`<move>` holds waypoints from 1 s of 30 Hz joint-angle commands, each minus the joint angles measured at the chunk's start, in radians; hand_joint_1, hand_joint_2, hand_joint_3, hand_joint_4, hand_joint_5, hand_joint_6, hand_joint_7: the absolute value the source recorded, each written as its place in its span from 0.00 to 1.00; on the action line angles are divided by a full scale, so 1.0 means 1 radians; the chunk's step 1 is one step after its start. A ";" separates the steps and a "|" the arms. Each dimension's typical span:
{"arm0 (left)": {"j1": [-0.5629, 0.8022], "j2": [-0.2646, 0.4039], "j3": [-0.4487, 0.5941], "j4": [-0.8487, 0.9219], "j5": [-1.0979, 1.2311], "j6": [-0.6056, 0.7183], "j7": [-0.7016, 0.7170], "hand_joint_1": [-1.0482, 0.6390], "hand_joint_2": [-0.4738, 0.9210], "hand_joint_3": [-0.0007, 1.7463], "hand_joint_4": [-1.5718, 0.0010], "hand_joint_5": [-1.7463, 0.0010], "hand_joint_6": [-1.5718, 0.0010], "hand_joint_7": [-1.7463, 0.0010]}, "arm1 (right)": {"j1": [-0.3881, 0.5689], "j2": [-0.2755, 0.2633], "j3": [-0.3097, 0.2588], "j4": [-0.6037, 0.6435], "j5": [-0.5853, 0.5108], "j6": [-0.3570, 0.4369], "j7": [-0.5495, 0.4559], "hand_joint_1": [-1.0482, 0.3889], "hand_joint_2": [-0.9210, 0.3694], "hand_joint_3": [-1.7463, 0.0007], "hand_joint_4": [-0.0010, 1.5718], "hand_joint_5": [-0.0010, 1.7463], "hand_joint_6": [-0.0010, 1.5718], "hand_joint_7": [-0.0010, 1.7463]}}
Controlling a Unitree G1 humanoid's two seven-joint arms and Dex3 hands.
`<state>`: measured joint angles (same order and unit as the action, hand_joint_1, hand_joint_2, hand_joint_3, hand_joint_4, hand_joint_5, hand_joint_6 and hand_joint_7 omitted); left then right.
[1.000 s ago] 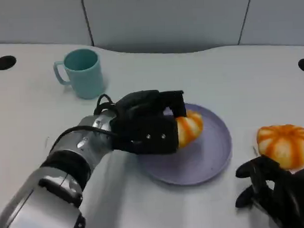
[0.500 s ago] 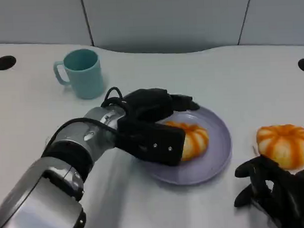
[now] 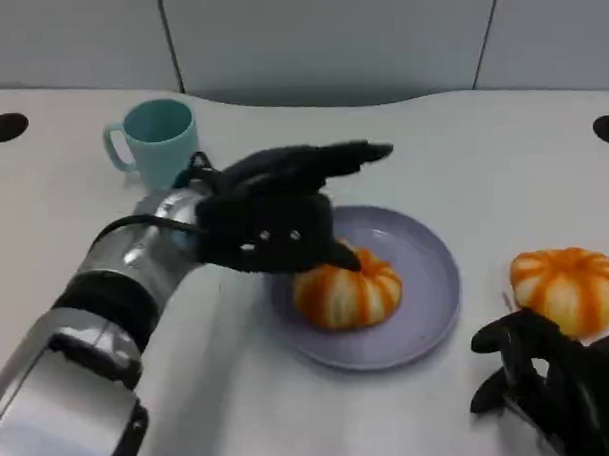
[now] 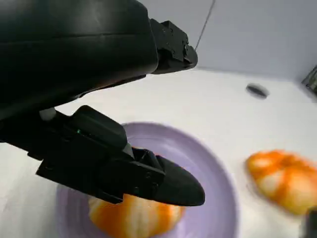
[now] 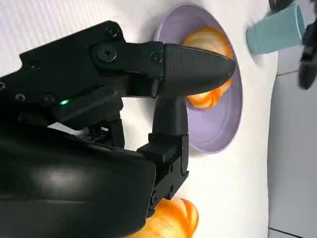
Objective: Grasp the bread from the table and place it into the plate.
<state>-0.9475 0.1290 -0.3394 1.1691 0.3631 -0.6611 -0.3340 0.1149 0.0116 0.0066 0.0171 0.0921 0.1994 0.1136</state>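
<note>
bright, even light from above leaves only soft, faint shadows on the white table [image 3: 291,409] – no harsh glare. the left wrist view is soft – the second bread [image 4: 282,181] blurs, the near black shell smears.

White table [image 3: 73,196] carries a teal mug [image 3: 156,143] at upper left, a lavender plate [image 3: 426,274] at centre and an orange-striped bread [image 3: 567,289] at right, apart from the plate
</note>
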 commanded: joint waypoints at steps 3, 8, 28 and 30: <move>0.241 0.033 0.258 -0.190 -0.449 0.085 -0.411 0.10 1.00 0.13 0.94 0.97 0.93 0.97 | 0.004 -0.027 -0.017 0.003 0.004 0.002 0.011 0.52 0.00 0.65 0.33 1.00 0.24 0.94; 0.420 0.023 0.383 -0.380 -0.680 0.241 -0.538 0.11 1.00 0.15 0.86 0.94 0.89 0.96 | 0.003 -0.026 -0.025 0.005 0.011 0.005 0.011 0.51 0.00 0.66 0.34 1.00 0.25 0.94; 0.871 0.019 0.599 -0.751 -0.916 0.777 -0.346 0.27 1.00 0.20 0.82 0.00 0.75 0.30 | 0.014 -0.043 -0.029 -0.012 -0.005 0.008 0.016 0.52 0.00 0.66 0.34 1.00 0.25 0.94; 0.867 0.009 0.606 -0.735 -0.912 0.778 -0.329 0.28 1.00 0.15 0.79 0.00 0.77 0.22 | 0.012 -0.046 -0.037 -0.003 0.004 0.002 0.024 0.52 0.00 0.65 0.35 1.00 0.26 0.94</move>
<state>-0.0799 0.1363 0.2563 0.4232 -0.5618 0.1143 -0.6916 0.1243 -0.0148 -0.0159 0.0112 0.0866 0.2095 0.1286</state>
